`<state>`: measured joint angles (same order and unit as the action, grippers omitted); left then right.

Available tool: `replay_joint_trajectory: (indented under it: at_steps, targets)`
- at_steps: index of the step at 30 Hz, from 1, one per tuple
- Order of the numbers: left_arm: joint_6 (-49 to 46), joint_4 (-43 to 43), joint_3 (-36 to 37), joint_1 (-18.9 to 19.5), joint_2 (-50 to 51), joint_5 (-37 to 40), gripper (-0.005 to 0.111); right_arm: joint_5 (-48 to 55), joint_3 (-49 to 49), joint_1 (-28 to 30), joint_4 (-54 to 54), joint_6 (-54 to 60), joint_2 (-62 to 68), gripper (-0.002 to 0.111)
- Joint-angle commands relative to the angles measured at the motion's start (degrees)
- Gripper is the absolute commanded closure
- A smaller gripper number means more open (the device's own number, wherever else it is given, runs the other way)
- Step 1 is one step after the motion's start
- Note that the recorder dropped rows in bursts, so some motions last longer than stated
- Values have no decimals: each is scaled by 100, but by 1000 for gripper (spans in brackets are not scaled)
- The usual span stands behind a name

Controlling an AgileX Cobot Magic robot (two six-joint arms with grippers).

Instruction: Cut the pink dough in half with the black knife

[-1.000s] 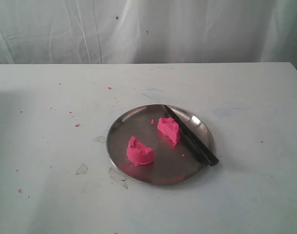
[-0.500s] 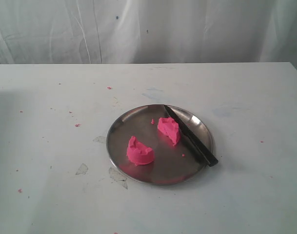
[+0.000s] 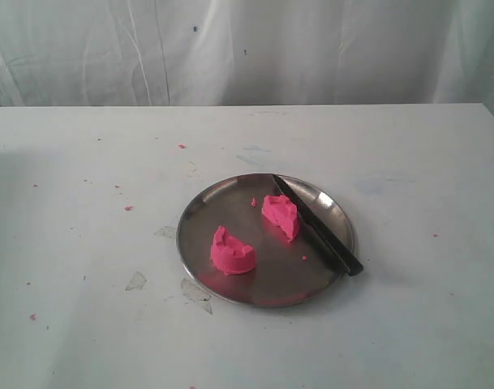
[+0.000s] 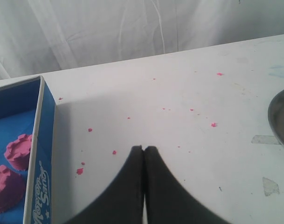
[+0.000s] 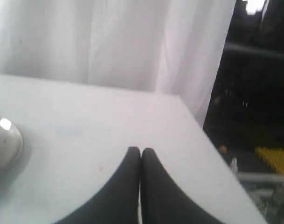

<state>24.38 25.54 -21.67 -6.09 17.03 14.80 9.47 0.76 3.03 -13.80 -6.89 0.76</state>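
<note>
The pink dough lies in two halves on the steel plate [image 3: 199, 212]: one half [image 3: 233, 252] near the front left, the other half [image 3: 281, 215] toward the back. The black knife [image 3: 317, 225] rests across the plate's right side, tip at the back rim, handle end over the front right rim. Neither arm shows in the exterior view. My left gripper [image 4: 143, 149] is shut and empty over bare table, left of the plate's rim [image 4: 278, 116]. My right gripper [image 5: 141, 150] is shut and empty, with the plate's edge [image 5: 6, 140] off to one side.
A blue box [image 4: 37, 154] holding magenta moulded lumps [image 4: 18, 151] stands at the table's left. Pink crumbs [image 4: 213, 124] and bits of clear tape [image 3: 136, 281] dot the white table. The table's right edge [image 5: 211, 144] drops to a dark area. A white curtain hangs behind.
The knife's handle end has not shifted between frames. The dough halves and plate have not moved.
</note>
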Motion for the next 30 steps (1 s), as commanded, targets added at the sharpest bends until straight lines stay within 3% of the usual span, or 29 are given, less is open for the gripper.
replay_joint_trajectory:
  at_steps: [1,6,22,26,30]
  targets:
    - [-20,55,30,17,-46,-17,107,765,-76,41,305,243,-76,108]
    - [-20,55,30,17,-46,-17,107,730,-76,41,912,405,-76,108]
    - [-5,-1,197,-71,-59,134,107,713,-76,41,913,405,-76,108]
    - [343,-29,781,292,-256,990,107,713,-76,41,913,405,-76,108]
    - [-946,-660,1940,891,-789,-276,107,725,-76,41,913,405,-76,108]
